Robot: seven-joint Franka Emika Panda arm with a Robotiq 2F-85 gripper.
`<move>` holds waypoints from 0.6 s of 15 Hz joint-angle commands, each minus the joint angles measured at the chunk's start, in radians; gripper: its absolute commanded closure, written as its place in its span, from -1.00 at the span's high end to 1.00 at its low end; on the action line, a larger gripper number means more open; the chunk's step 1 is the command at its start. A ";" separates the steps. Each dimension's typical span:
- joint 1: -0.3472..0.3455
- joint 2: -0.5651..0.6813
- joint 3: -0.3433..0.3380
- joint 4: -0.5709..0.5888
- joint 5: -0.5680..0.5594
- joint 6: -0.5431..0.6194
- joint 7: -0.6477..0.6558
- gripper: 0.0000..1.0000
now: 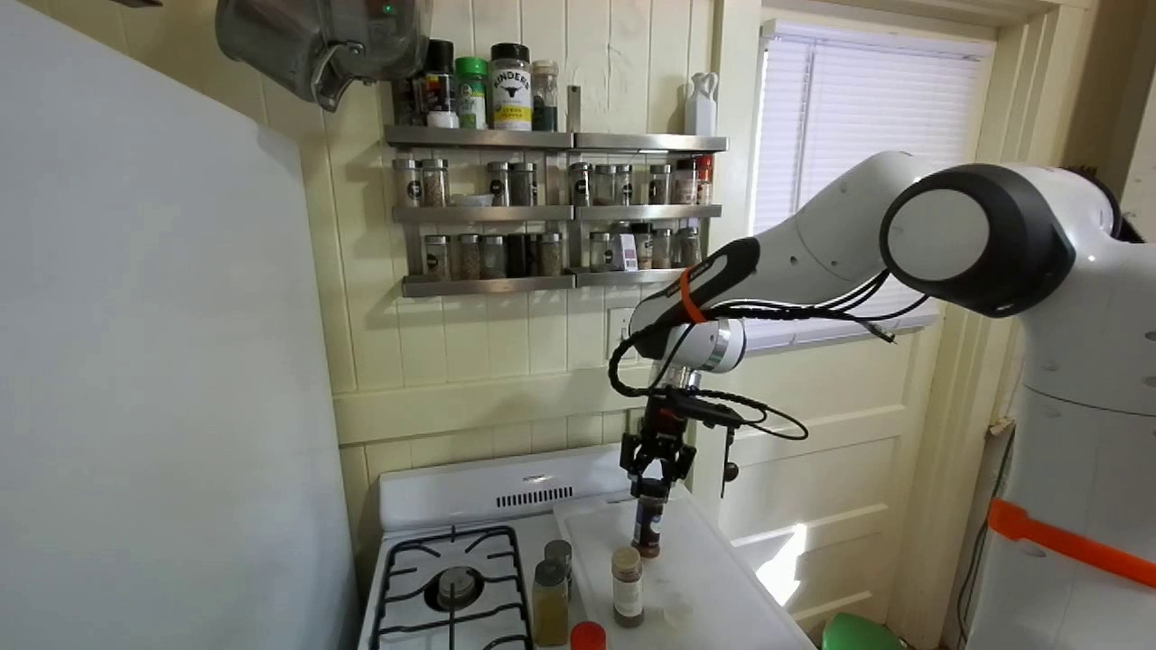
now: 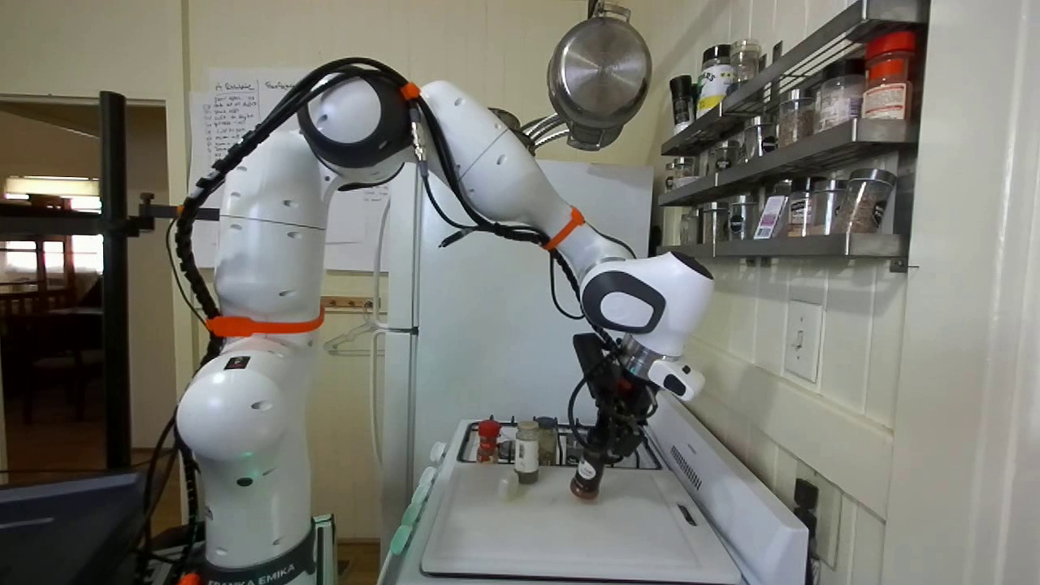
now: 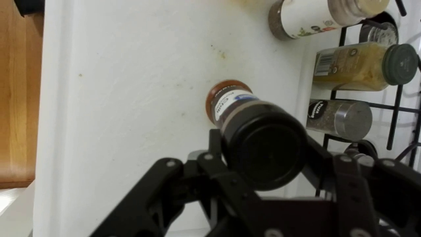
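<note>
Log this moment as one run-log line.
tool: closed on chili jar | jar: tilted, contact with white board unclear | nearby: white-labelled shaker, upright

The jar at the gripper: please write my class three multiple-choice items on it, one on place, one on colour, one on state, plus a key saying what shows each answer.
1. Where is the jar nearest the gripper?
A. Over the burner grate
B. Over the white board
C. On a wall shelf

2. What colour is its cap?
A. Black
B. Red
C. Green

3. What is the gripper doing?
A. Shut on nothing
B. Well clear of the jar
C. Closed about the cap

Key:
1. B, as both exterior views show the board beneath it.
2. A, as the wrist view shows a black top.
3. C, as the fingers flank the cap in the wrist view.
</note>
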 commanded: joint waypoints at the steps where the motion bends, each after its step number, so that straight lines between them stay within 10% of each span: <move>1: -0.006 0.009 0.009 0.023 -0.039 -0.025 0.048 -0.37; 9: 0.010 0.011 0.022 0.034 -0.184 0.021 0.189 -0.37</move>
